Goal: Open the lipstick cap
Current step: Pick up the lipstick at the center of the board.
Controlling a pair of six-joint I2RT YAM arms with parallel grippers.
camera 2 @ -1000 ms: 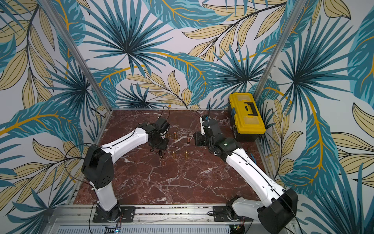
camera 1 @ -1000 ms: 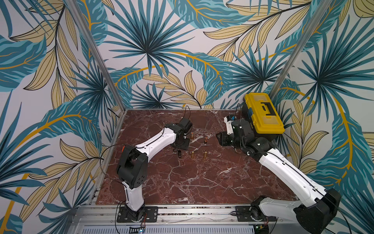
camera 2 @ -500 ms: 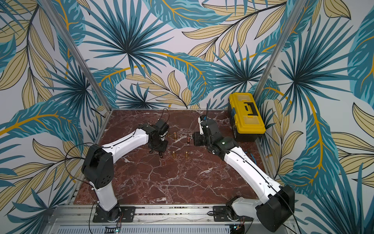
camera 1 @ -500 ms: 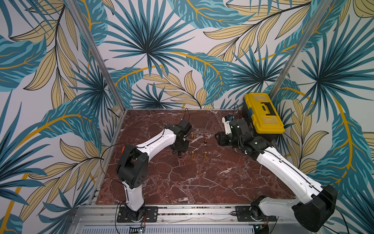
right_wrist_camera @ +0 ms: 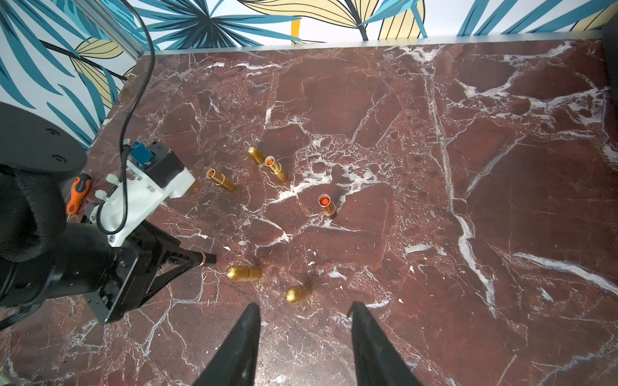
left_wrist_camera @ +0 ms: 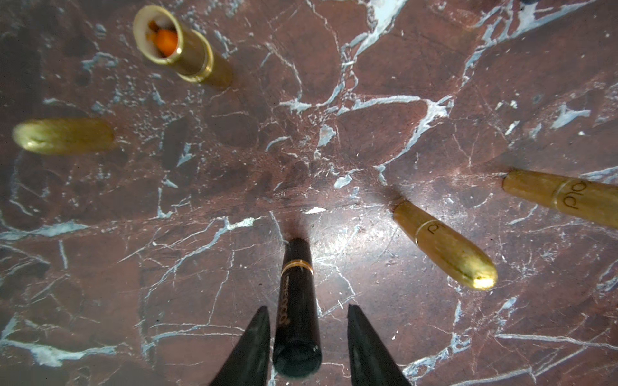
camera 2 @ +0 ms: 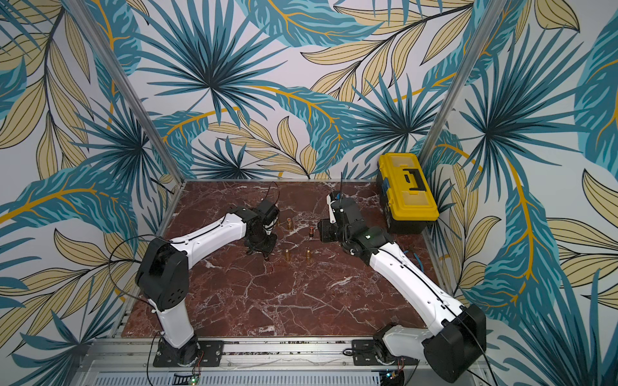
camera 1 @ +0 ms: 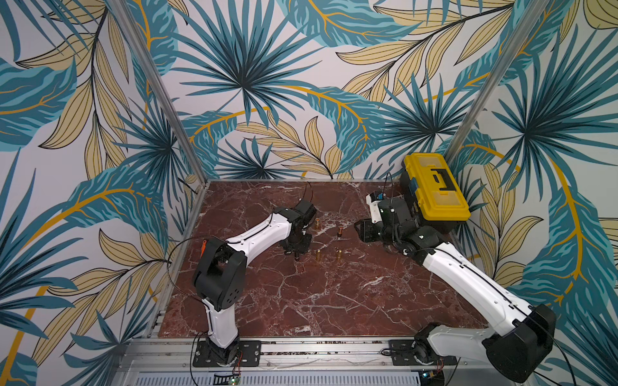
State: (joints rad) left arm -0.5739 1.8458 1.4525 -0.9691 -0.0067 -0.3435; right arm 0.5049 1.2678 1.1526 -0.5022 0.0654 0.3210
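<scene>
The left gripper (left_wrist_camera: 307, 308) points straight down with its jaws apart on either side of the black lipstick (left_wrist_camera: 296, 317). In the left wrist view one finger (left_wrist_camera: 254, 344) sits just beside the tube, whether touching I cannot tell, while a clear strip of table shows between the tube and the opposite finger, so nothing is clamped. The black lipstick stands upright on the red marble tabletop (camera 1: 301, 300) with its cap on and a thin gold ring around it low down. In both top views it is at mid-table under the left arm's wrist, and toward the right arm's side of it stand a closed gold lipstick (left_wrist_camera: 441, 247) and, beyond that, a second closed gold lipstick (left_wrist_camera: 561, 197). The right gripper (right_wrist_camera: 304, 305) hovers above the table with its jaws apart, nothing between them and touching nothing, over a rounded gold piece (right_wrist_camera: 296, 294) and well apart from the black lipstick. An uncapped gold tube (left_wrist_camera: 174, 43) stands upright with an orange stick down inside its open mouth; near it a blurred gold piece (left_wrist_camera: 63, 135) cannot be made out further. The yellow toolbox (camera 1: 434, 187) sits at the back right corner of the table with its lid shut, so its contents are hidden, and the right arm's wrist is just beside it
</scene>
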